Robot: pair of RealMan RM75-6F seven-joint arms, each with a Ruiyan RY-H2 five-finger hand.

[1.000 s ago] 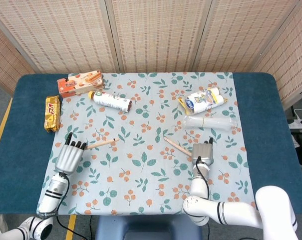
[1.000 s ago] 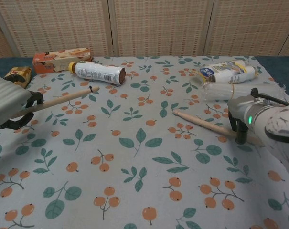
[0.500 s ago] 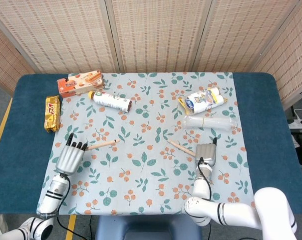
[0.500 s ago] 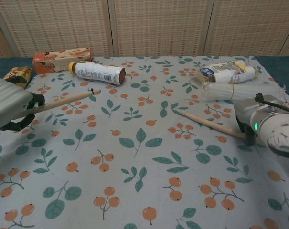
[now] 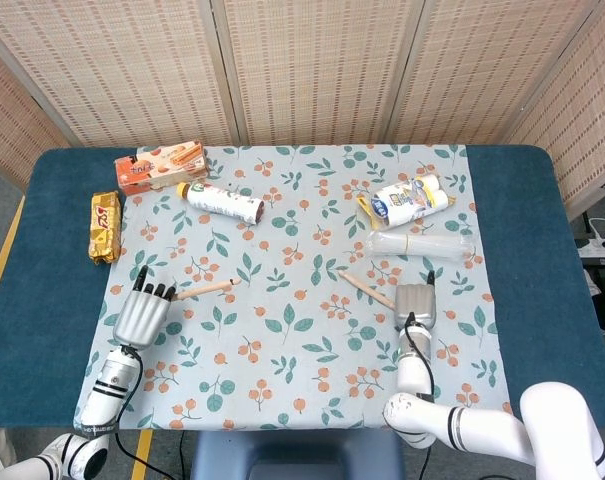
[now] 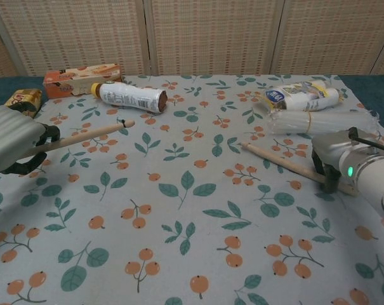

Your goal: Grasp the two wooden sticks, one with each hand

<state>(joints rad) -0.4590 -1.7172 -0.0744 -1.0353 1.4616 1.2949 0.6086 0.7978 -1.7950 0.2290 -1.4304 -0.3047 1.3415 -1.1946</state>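
Of the 2 pale wooden sticks, only the right one lies on the floral tablecloth (image 5: 302,330); the left wooden stick (image 6: 84,135) points from the left hand (image 6: 11,145) toward the white bottle with yellow cap (image 5: 222,201), fingers closed around its near end; the right wooden stick (image 6: 287,166) runs up-left from the right hand (image 6: 334,166), clamped on its end.

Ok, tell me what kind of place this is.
Probably a staged robot test table, not a home: a leaf-and-berry cloth over a blue tabletop, woven folding screens closing off the back, and snack packets laid out as props.
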